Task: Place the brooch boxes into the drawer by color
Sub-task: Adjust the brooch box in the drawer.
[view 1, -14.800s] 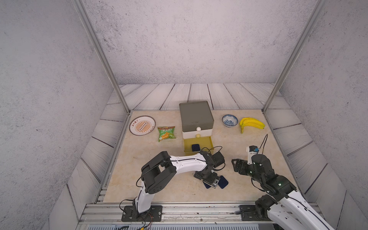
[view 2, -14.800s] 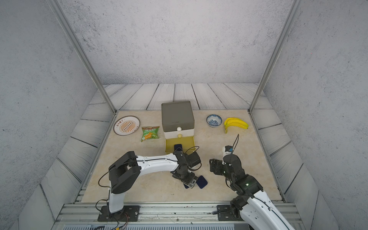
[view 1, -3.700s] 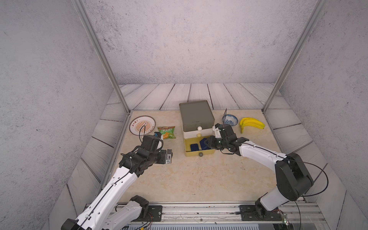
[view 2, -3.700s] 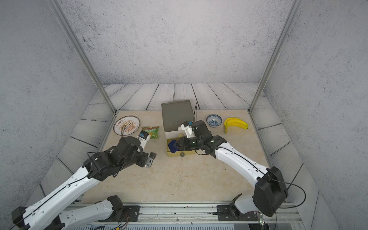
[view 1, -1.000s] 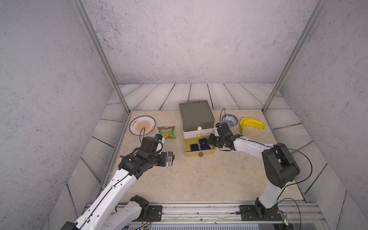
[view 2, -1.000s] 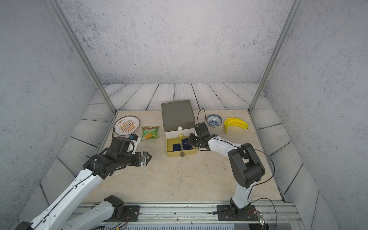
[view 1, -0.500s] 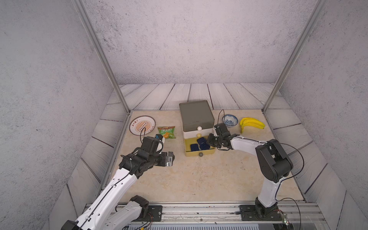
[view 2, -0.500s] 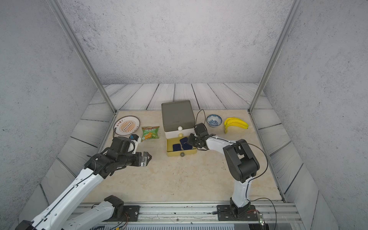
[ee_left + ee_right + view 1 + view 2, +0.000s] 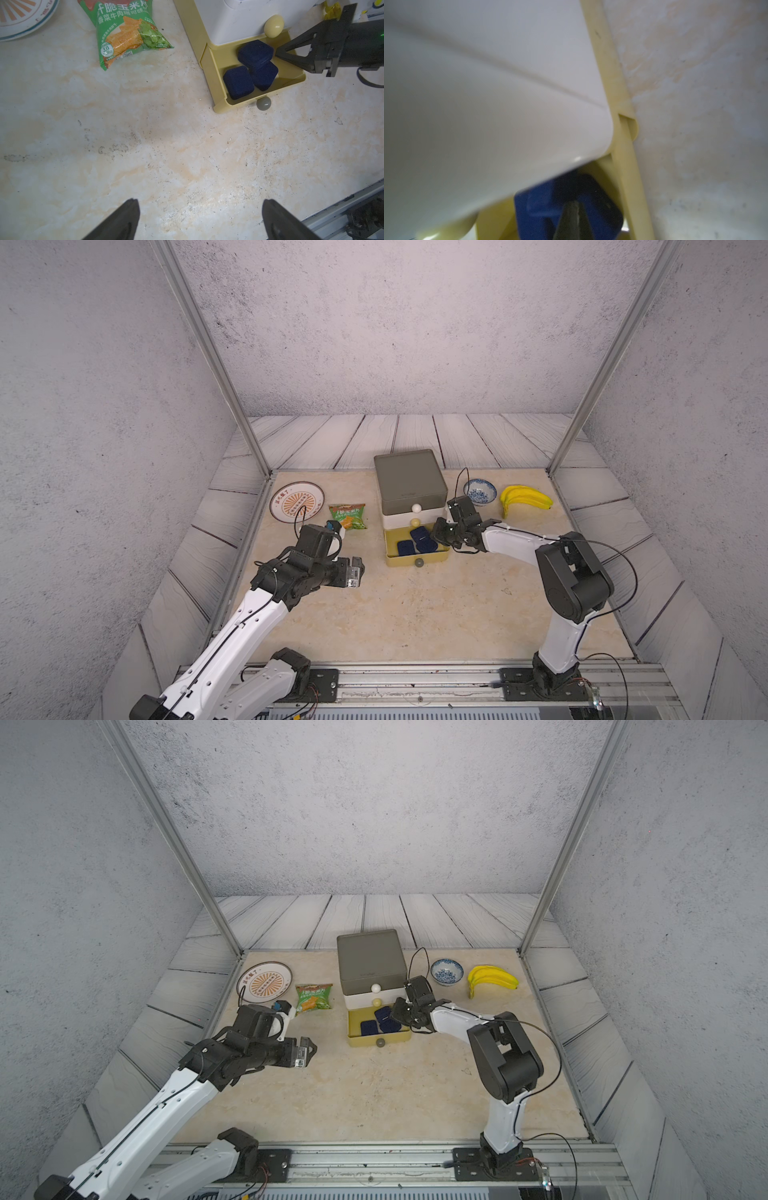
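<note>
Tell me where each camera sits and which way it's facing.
Both top views: high over the arm bases, looking down at the chest of drawers; left gripper and right gripper show.
Left wrist: above the table, facing the open yellow drawer; open fingertips show.
Right wrist: tight against the chest; shut right gripper shows.
Shared: yellow drawer with navy boxes, in all four.

Your left gripper (image 9: pixel 358 572) hovers above the tabletop (image 9: pixel 415 614) near its left edge, jaws spread wide with nothing between them. Both fingers (image 9: pixel 122 220) show far apart in the left wrist view. Your left arm (image 9: pixel 249 626) climbs from the near edge, its wrist tilted well downward. Your right arm (image 9: pixel 515 541) folds sharply at the elbow near the right edge and stretches low toward the middle. Your right gripper (image 9: pixel 435 536) is pinched fully closed, empty, tips angled slightly downward.
</note>
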You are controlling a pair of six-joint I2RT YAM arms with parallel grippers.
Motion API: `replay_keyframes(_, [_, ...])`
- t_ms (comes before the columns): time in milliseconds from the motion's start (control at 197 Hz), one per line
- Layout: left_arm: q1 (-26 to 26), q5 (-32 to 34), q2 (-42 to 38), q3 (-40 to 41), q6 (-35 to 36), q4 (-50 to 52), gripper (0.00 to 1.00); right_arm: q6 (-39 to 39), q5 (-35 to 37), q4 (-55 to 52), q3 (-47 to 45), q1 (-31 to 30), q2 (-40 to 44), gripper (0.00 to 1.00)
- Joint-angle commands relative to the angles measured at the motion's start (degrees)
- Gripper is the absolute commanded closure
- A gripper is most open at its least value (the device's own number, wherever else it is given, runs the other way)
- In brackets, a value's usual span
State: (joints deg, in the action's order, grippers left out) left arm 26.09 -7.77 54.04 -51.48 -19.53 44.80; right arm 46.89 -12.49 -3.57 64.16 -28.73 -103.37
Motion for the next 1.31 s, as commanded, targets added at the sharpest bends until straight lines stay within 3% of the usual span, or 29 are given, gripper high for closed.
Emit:
replay_keyframes(0, [-0.4, 0.1, 0.2, -0.7, 0.2, 0.4, 0.02, -0.7, -1.7, 0.7, -1.4, -1.2, 4.2, 1.0])
replay_keyframes(856, [-0.4, 1.1, -0.9, 0.1, 0.5, 1.6, 0.01, 2.9, -2.3, 5.2, 3.8, -3.4, -5.9, 1.0])
replay_keyframes(1150, [-0.4, 1.0, -0.7, 0.0, 0.4, 1.3, 0.01, 1.5, -0.1, 4.9, -0.6, -3.3, 1.1, 1.0])
replay_keyframes(1307, [-0.4, 0.8, -1.4, -0.4, -0.1, 1.3, 0.02, -1.3, 1.5, 1.0, -1.6, -3.3, 8.4, 0.72])
